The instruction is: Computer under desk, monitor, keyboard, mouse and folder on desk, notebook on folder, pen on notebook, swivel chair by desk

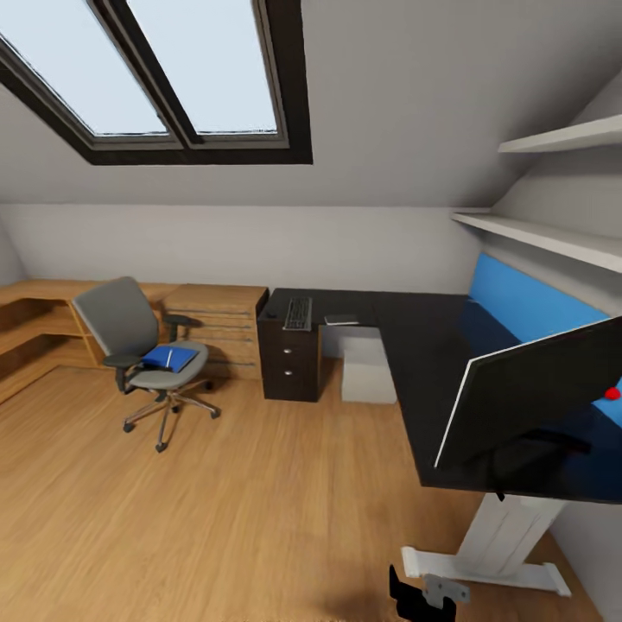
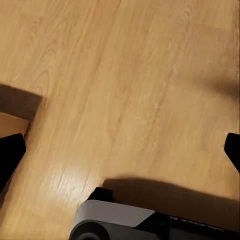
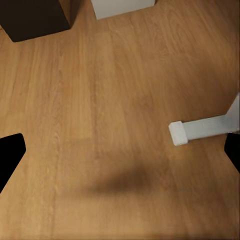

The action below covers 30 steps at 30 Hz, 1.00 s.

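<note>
Landmark: one desk (image 1: 415, 345), black top, blue back panel.
Monitor (image 1: 527, 393): one, standing on the desk's near wing.
Keyboard (image 1: 298, 313): one, lying on the desk's far wing, above the drawers.
Notebook (image 1: 341, 320): one, lying just beside the keyboard on the desk.
Computer (image 1: 367, 370): one, sitting under the desk.
Swivel chair (image 1: 138, 345): one, standing well apart from the desk.
Folder (image 1: 169, 358): one, resting on the chair seat.
Left gripper (image 2: 120, 150): hanging over the floor (image 2: 125, 75), fingers spread, holding nothing.
Right gripper (image 3: 120, 150): fingers spread, holding nothing, near the desk foot (image 3: 200, 130).
</note>
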Available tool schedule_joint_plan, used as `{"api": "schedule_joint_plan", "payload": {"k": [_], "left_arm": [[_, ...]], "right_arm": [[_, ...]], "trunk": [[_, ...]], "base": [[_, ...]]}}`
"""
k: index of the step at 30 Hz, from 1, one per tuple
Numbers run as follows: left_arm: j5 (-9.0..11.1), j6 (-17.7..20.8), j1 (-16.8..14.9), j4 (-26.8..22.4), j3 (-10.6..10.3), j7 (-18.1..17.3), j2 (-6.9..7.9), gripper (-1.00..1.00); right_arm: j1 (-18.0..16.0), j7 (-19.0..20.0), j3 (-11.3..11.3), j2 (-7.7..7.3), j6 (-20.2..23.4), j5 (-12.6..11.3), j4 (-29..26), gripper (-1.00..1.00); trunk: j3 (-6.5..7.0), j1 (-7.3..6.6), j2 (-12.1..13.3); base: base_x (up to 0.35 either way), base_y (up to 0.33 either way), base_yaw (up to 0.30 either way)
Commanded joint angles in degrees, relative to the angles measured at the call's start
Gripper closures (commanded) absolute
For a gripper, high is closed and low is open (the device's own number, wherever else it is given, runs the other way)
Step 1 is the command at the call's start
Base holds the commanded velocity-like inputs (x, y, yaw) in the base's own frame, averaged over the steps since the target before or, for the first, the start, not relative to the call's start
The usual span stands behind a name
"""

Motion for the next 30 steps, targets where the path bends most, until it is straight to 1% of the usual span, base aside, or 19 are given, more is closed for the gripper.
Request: {"api": "schedule_joint_plan", "payload": {"k": [1, 10, 15, 30], "left_arm": [[0.61, -0.38, -0.05, -0.01, -0.35, 0.4, 0.05, -1.0], [0.61, -0.53, -0.06, 0.01, -0.35, 0.39, 0.05, -1.0], [0.5, -0.69, -0.05, 0.01, -0.35, 0.43, 0.03, -1.0], [0.59, -0.73, -0.05, -0.93, -0.36, 0.55, 0.11, -1.0]], "right_arm": [[-0.07, 0.25, 0.01, 0.01, -0.22, -0.45, 0.11, -1.0], [-0.07, 0.25, 0.01, 0.18, -0.14, -0.36, 0.12, -1.0], [-0.07, 0.25, 0.01, 0.15, -0.13, -0.37, 0.11, -1.0], [-0.07, 0.25, 0.01, 0.1, -0.05, -0.31, 0.11, -1.0]], "trunk": [[-0.11, 0.01, -0.09], [-0.15, 0.01, -0.09], [-0.15, 0.01, -0.09], [2.54, -3.29, 5.93]], "base": [[-0.105, -0.322, -0.162], [-0.037, -0.317, -0.039], [-0.001, -0.104, -0.001], [-0.006, 0.0, 0.0]]}}
